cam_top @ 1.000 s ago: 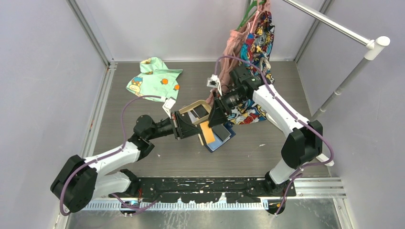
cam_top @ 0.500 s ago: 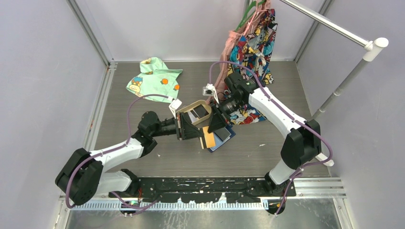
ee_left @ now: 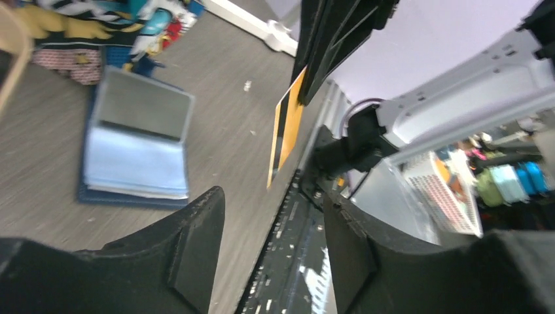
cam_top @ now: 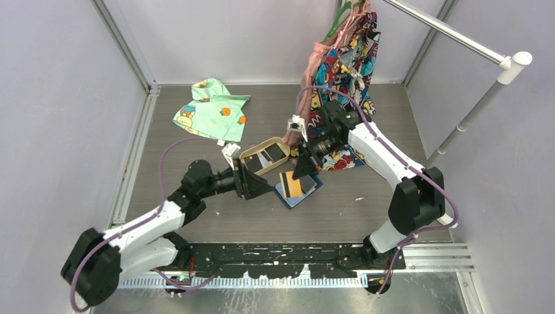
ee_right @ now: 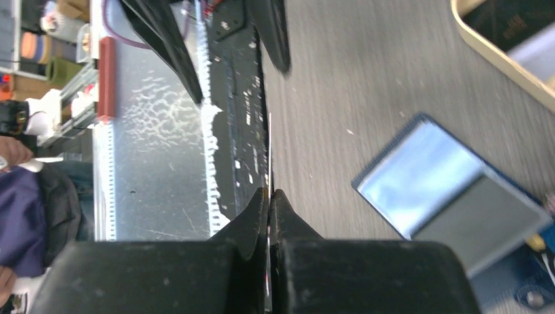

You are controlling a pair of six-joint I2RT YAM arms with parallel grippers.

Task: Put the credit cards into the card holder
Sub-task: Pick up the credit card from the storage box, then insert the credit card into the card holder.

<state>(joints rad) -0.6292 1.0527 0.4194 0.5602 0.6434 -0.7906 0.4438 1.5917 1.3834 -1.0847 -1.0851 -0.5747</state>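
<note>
Showing a dark grey plank table [cam_top: 216,216] boxed in by pale lilac walls [cam_top: 229,39]. Clamping the orange-yellow card [ee_left: 286,127] by its upper edge between the fully closed fingers of the right gripper [cam_top: 300,171], and keeping it hanging edge-down, clear of the table. Backing the left gripper [cam_top: 262,186] away to the left: crowding that same card nose to nose with the right gripper a second ago, now standing apart from it, jaws spread wide and gripping nothing. Reading this as a hand-over just finishing, with the card re-gripped along one edge for insertion. Moving outward, finding the navy card holder [ee_left: 134,140] lying open and flat on the table near the hanging card, pale glossy pockets facing up and roughly where it was a second ago. Finding no contact yet between the card's free edge and any pocket mouth in either wrist view. Farther out, holding more dark credit cards [cam_top: 275,153] in the tan oval tray [ee_right: 504,57] just beside the holder. Farther still, passing a green printed cloth [cam_top: 213,108] at the far left and patterned garments [cam_top: 343,52] hanging at the back. Judging the insertion itself as not yet begun, and the next move as calling for lowering the free edge squarely into a pocket slot without pushing the light holder along the table.
</note>
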